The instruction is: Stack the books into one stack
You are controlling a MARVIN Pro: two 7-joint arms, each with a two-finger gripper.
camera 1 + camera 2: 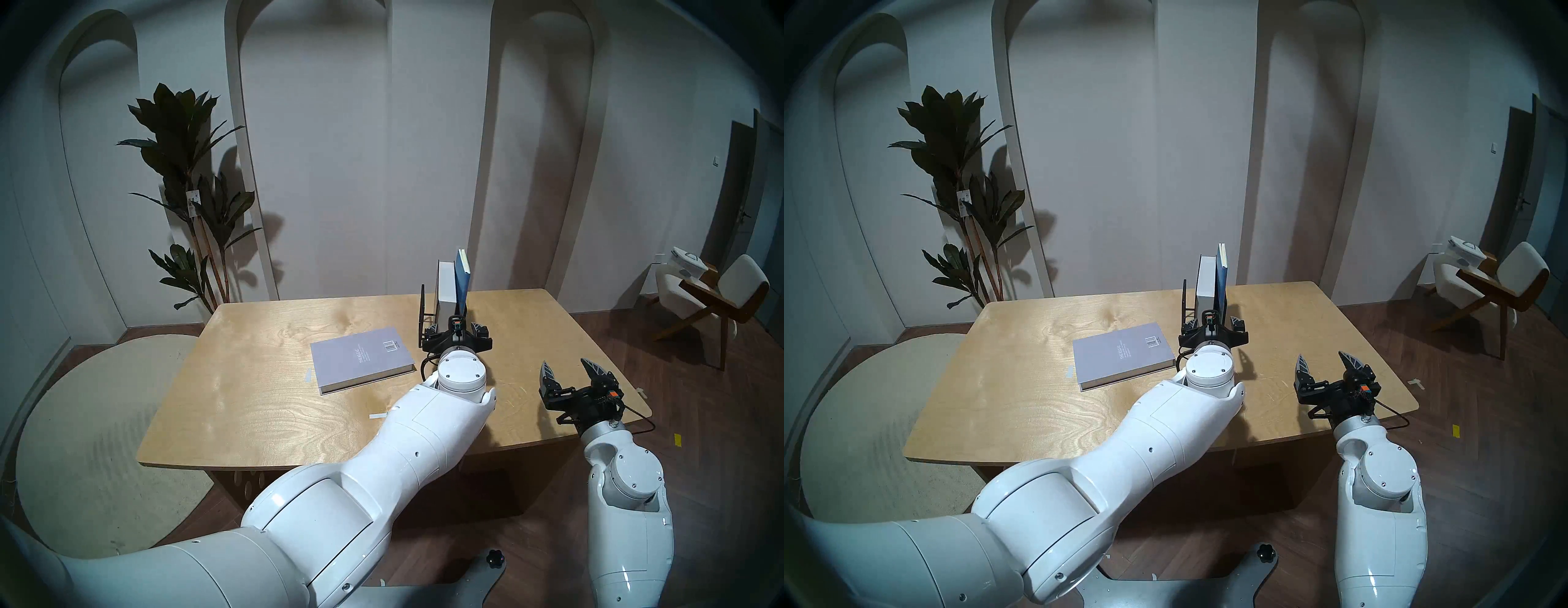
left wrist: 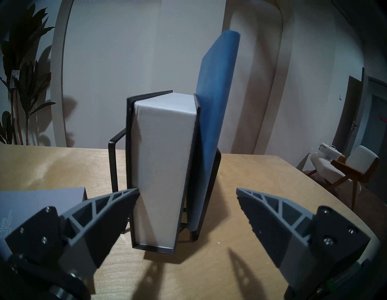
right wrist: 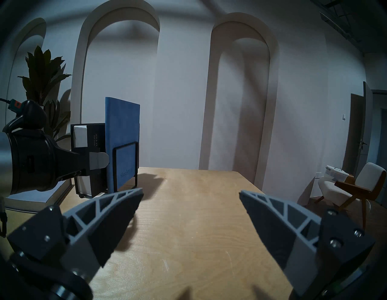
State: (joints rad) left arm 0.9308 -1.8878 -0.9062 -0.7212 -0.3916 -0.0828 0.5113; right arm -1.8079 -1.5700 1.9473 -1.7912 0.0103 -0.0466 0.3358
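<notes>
Left wrist view showed the left gripper (image 2: pixel 187 193) spread wide, empty, its fingers flanking the black book's (image 2: pixel 163 167) near page edge; that book stood upright in the wire rack (image 2: pixel 113 163) beside the blue notebook (image 2: pixel 217 104). The grey-lavender book (image 1: pixel 360 358) lay flat to the left. The right gripper (image 1: pixel 566 369) hovered open and empty, nearer and right.

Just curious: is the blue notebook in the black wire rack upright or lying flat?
Upright, tilted slightly: the blue notebook stands on edge in the black wire rack.

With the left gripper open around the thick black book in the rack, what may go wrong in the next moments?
1. The blue notebook stands beside the thick black book; pulling that book out may tip the notebook over.
2. The black wire rack looks light, and the left gripper has one finger beside its wire, so the rack might drag or lift along.
3. The gripper sits low on the tall book, so the book may pivot when lifted.
</notes>
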